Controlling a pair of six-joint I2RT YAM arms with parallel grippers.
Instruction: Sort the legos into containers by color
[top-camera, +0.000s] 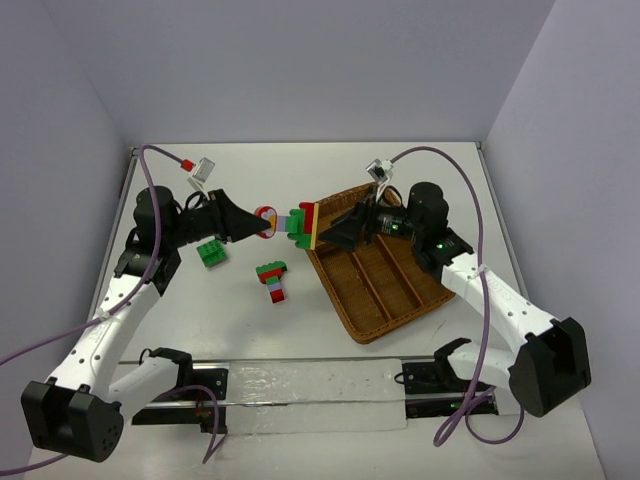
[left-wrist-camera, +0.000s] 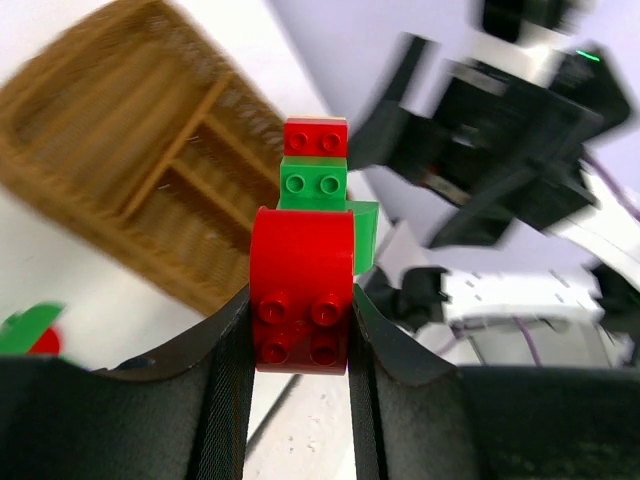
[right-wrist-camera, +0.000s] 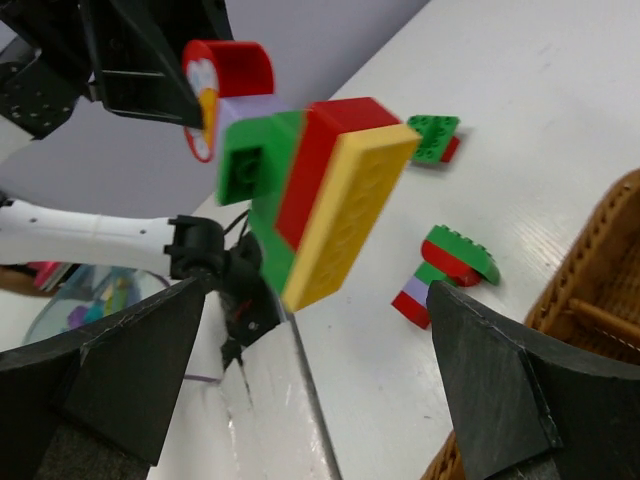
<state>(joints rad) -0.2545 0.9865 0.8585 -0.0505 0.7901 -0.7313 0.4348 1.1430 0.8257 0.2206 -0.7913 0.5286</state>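
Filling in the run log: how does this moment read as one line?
left pincer: shut on lego clump, mid-air | right pincer: open, facing clump | table: green-red piece, mixed stack loose | wicker tray: by right pincer

Wicker tray (top-camera: 337, 302): 1, w/ 3 long slots countable from above. Lego clumps: 3 total.
- 1 held clump (top-camera: 300, 222), in the air at the tray's 10 o'clock. 4 colours: red, green, pale purple, yellow.
- 1 mixed clump (top-camera: 272, 281) on the table (top-camera: 300, 170) at the tray's 9 o'clock. 3 colours: green, red, pale purple.
- 1 green-on-red pair (top-camera: 211, 253) at 10 o'clock of the mixed clump.

Arms (top-camera: 115, 305): 2, w/ 1 gripper ea.: left gripper (top-camera: 262, 225), right gripper (top-camera: 325, 237). Purple cables (top-camera: 440, 152): 2.
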